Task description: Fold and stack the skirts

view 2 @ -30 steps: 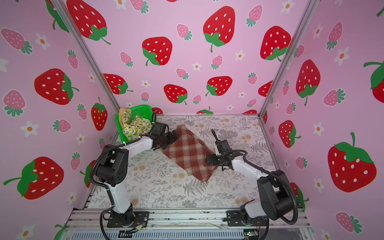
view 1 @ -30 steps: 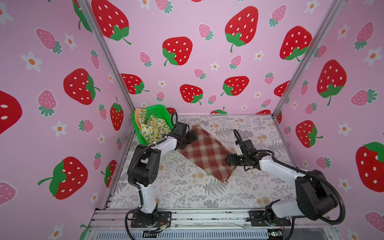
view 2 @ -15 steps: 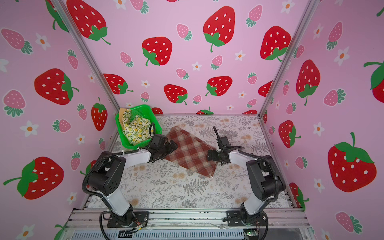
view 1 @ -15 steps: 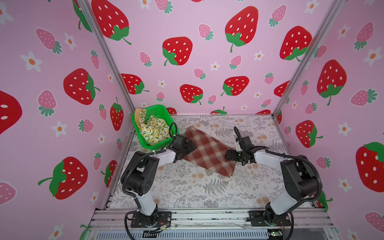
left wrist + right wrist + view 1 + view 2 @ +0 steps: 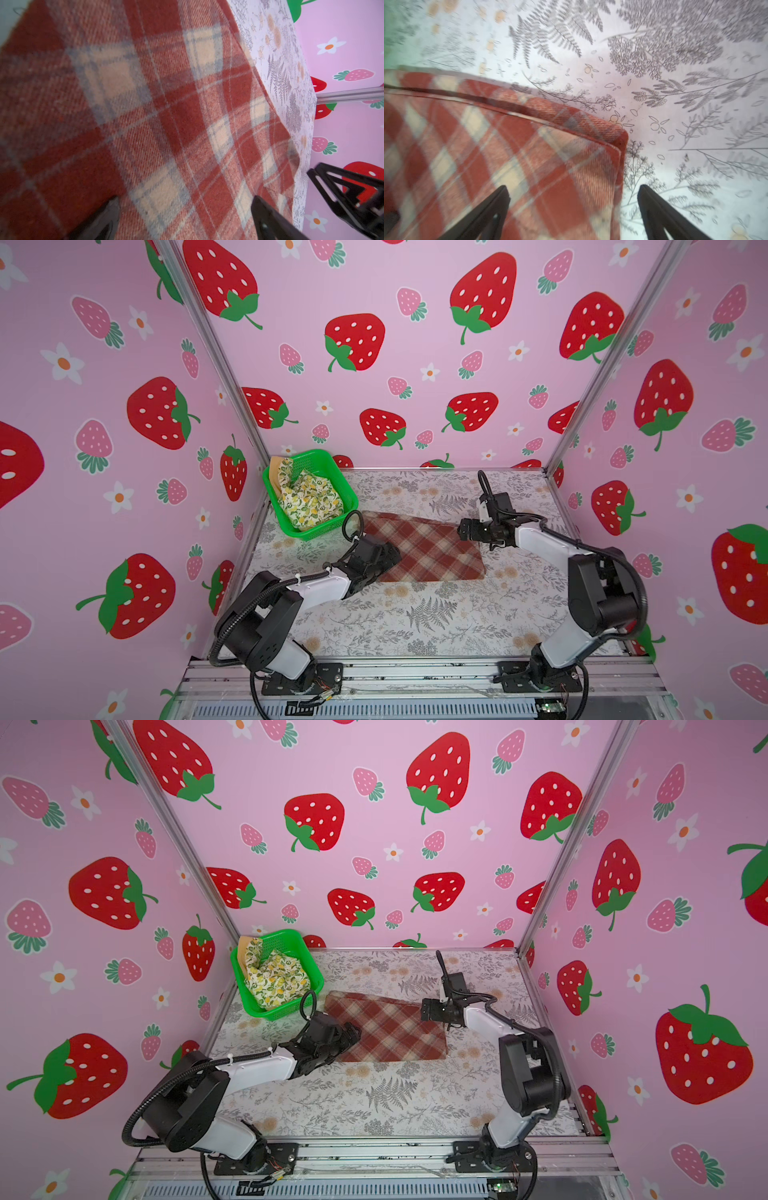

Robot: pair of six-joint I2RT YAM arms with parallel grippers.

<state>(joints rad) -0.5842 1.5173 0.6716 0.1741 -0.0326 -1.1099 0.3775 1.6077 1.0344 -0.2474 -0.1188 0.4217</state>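
The folded red-brown and cream plaid skirt (image 5: 424,547) (image 5: 390,1029) lies flat mid-table. My left gripper (image 5: 392,556) (image 5: 355,1036) rests low over its near left corner, open, and plaid cloth (image 5: 145,104) spans the gap in the left gripper (image 5: 185,200). At the skirt's far right corner my right gripper (image 5: 463,529) (image 5: 426,1009) is open. In the right wrist view the right gripper (image 5: 574,188) straddles the skirt's side edge (image 5: 620,158). The lemon-print skirt (image 5: 307,497) (image 5: 276,979) is bunched in the basket. The mustard skirt (image 5: 274,475) (image 5: 243,952) peeks out behind it.
The green perforated basket (image 5: 351,497) (image 5: 318,977) stands at the back left corner, just behind the left wrist's cable loop. A fern-print cloth (image 5: 415,614) covers the table. Pink strawberry walls close in three sides, and a metal rail (image 5: 415,672) runs along the front.
The plaid skirt has turned from a diagonal lie so its long edges run more left to right. My left gripper came toward the front and my right gripper moved back; both stayed open.
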